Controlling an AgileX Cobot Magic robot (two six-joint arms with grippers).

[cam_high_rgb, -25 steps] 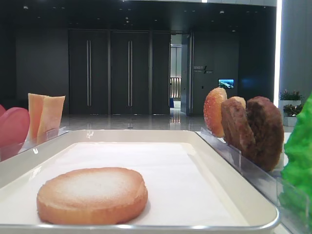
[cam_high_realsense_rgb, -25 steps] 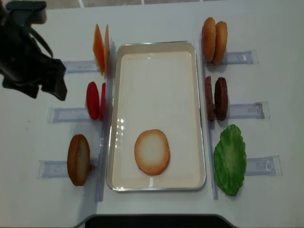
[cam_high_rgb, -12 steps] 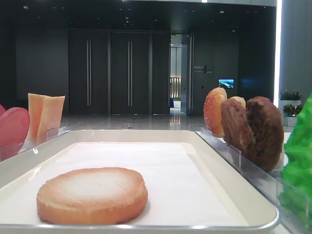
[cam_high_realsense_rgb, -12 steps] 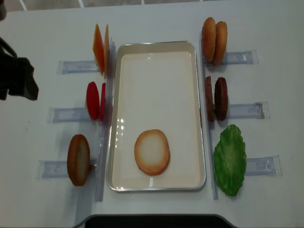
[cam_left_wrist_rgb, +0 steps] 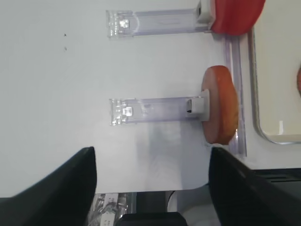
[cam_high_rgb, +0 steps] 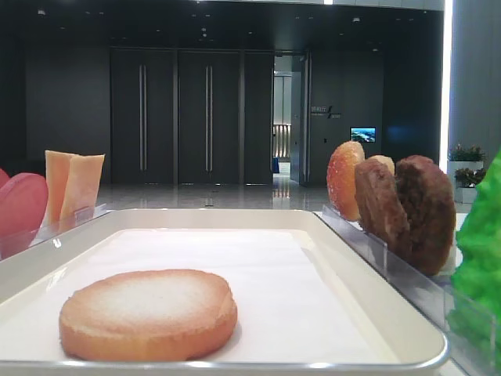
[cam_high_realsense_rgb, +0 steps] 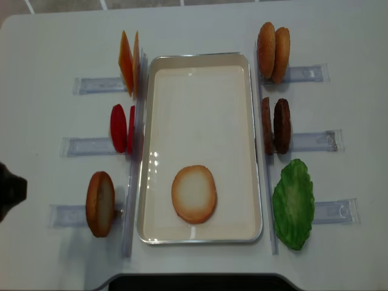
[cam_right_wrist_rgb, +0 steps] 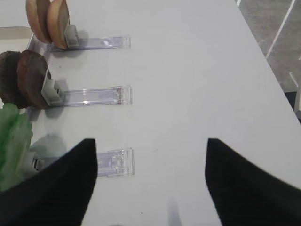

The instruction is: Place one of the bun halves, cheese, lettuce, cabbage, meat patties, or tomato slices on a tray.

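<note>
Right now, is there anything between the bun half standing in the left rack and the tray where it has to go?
Only the rack's own clear plastic rail runs between the standing bun half and the tray rim. The liner is bare except for one flat bun half near the front end.

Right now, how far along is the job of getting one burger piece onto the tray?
It looks done: one bun half lies flat on the tray. Nothing is in hand; both the left gripper and the right gripper stand open and empty over bare table. The other pieces stand in their racks.
</note>
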